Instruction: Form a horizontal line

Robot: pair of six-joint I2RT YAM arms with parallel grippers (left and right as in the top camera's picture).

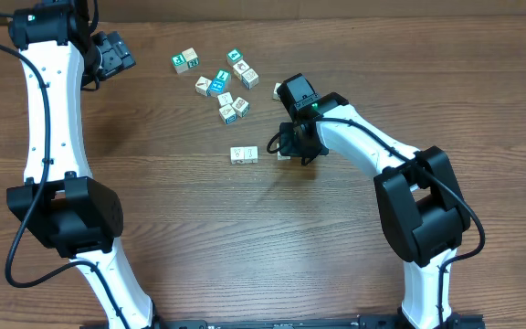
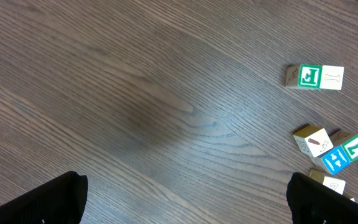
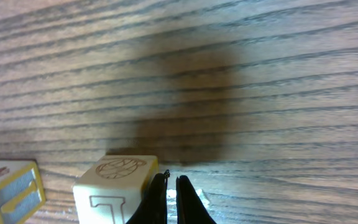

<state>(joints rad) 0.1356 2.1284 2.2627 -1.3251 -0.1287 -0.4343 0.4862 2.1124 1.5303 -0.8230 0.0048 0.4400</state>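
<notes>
The horizontal line is a short row of two pale cubes [image 1: 244, 154] touching side by side at the table's middle. A third pale cube [image 1: 283, 154] sits a small gap to their right. My right gripper [image 1: 288, 146] is down at the table beside it. In the right wrist view this gripper [image 3: 171, 182] is shut and holds nothing. Its left finger rests against the side of the cube [image 3: 113, 186], which shows an outlined T and a globe. The row's near cube [image 3: 8, 190] lies apart at the left edge. My left gripper [image 1: 115, 53] hangs open at the far left, its jaws [image 2: 182, 208] wide over bare wood.
Several loose teal-and-white and pale cubes [image 1: 222, 80] lie scattered behind the row. One more cube [image 1: 278, 90] sits by the right arm's wrist. The left wrist view shows the same cluster [image 2: 337, 155] and a pair [image 2: 316, 77] at its right side.
</notes>
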